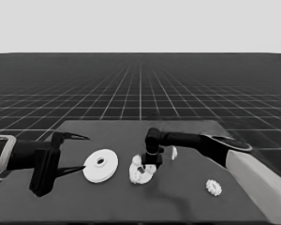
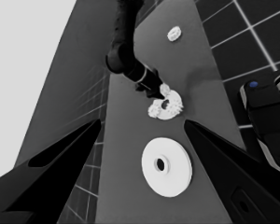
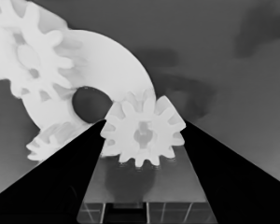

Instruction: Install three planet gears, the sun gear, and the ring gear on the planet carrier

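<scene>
The smaller round part [image 1: 134, 171], the planet carrier, lies mid-table with two planet gears [image 3: 33, 57] on it. My right gripper [image 1: 151, 163] hangs just over its far-right rim, shut on a third small toothed gear [image 3: 143, 131] held beside the carrier's centre hole. The larger round part [image 1: 100, 165], the ring gear, lies flat to the carrier's left. My left gripper [image 1: 77, 153] waits open at the table's left end, its fingers either side of the ring gear's left edge without touching it. One more gear [image 1: 213, 187] lies alone near the front right.
A thin white piece [image 1: 174, 153] lies just right of the right gripper. The right arm's pale grey part [image 1: 260, 180] fills the lower right. Dark machinery with blue lights [image 2: 266, 121] shows past the table's edge.
</scene>
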Robot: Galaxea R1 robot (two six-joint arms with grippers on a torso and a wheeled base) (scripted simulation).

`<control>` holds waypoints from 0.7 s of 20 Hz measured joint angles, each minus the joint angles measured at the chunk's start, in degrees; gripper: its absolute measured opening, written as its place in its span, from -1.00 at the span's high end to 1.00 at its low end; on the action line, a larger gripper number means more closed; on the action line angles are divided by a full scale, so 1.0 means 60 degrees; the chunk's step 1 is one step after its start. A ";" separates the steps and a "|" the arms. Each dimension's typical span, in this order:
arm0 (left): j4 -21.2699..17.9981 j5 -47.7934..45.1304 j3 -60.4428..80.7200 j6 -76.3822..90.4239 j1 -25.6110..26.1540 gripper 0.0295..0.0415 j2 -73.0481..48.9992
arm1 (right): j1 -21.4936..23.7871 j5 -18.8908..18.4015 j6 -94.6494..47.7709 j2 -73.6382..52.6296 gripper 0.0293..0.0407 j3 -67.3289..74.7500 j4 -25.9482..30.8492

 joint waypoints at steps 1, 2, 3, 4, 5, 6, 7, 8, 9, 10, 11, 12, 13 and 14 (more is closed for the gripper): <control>0.0000 0.0000 0.0000 0.0000 0.0000 -0.49 0.0000 | -0.0024 0.0012 -0.0013 0.0006 0.66 -0.0023 -0.0023; 0.0000 0.0000 0.0000 0.0000 0.0000 -0.49 0.0000 | -0.0037 0.0019 -0.0020 0.0010 0.66 -0.0036 -0.0036; 0.0000 0.0000 0.0000 0.0000 0.0000 -0.49 0.0000 | -0.0044 0.0023 -0.0024 0.0012 0.66 -0.0043 -0.0044; 0.0000 0.0000 0.0000 0.0000 0.0000 -0.49 0.0000 | -0.0048 0.0026 -0.0026 0.0013 0.66 -0.0048 -0.0049; 0.0000 0.0000 0.0000 0.0000 0.0000 -0.49 0.0000 | -0.0050 0.0028 -0.0027 0.0014 0.10 -0.0050 -0.0051; 0.0000 0.0000 0.0000 0.0000 0.0000 -0.49 0.0000 | -0.0051 0.0029 -0.0028 0.0015 -0.38 -0.0051 -0.0053; 0.0000 0.0000 0.0000 0.0000 0.0000 -0.49 0.0000 | -0.0052 0.0030 -0.0029 0.0015 -0.54 -0.0052 -0.0054; 0.0000 0.0000 0.0000 0.0000 0.0000 -0.49 0.0000 | -0.0052 0.0030 -0.0029 0.0015 -0.59 -0.0052 -0.0054; 0.0000 0.0000 0.0000 0.0000 0.0000 -0.49 0.0000 | -0.0052 0.0030 -0.0029 0.0016 -0.61 -0.0053 -0.0055; 0.0000 0.0000 0.0000 0.0000 0.0000 -0.49 0.0000 | -0.0052 0.0030 -0.0029 0.0016 -0.61 -0.0053 -0.0055; 0.0000 0.0000 0.0000 0.0000 0.0000 -0.49 0.0000 | -0.0052 0.0030 -0.0029 0.0016 -0.61 -0.0053 -0.0055; 0.0000 0.0000 0.0000 0.0000 0.0000 -0.49 0.0000 | -0.0052 0.0030 -0.0029 0.0016 -0.61 -0.0053 -0.0055; 0.0000 0.0000 0.0000 0.0000 0.0000 -0.49 0.0000 | -0.0052 0.0030 -0.0029 0.0016 -0.61 -0.0053 -0.0055; 0.0000 0.0000 0.0000 0.0000 0.0000 -0.49 0.0000 | -0.0052 0.0031 -0.0029 0.0016 -0.61 -0.0053 -0.0055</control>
